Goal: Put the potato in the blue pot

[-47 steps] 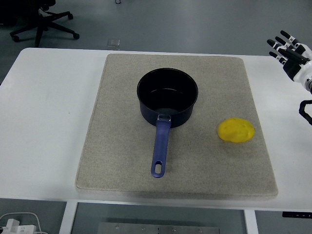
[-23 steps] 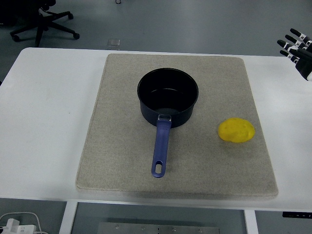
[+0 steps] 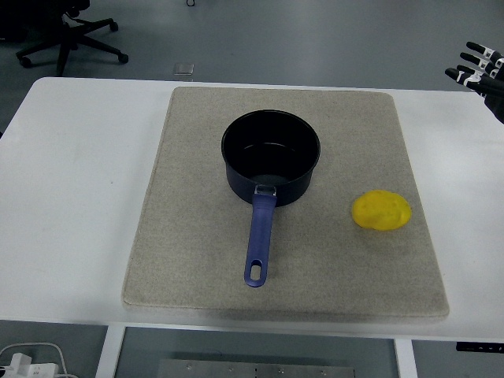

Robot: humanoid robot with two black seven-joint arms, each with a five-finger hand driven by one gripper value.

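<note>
A white bench (image 3: 71,197) carries a beige mat (image 3: 197,260), and on the mat stand the task's 2 things. The blue pot (image 3: 271,157) sits upright near the mat's middle, empty, with its blue handle (image 3: 258,244) pointing toward the bench's near edge. The yellow potato (image 3: 381,209) lies on the mat to the right of the pot, well apart from it and near the mat's right edge. Only 1 hand shows: the right hand (image 3: 482,69) hovers at the picture's upper right edge, above the bench's far right corner, its fingers spread and holding nothing, far from the potato. Beyond the bench, an office chair's base (image 3: 67,39) stands on the grey floor.
</note>
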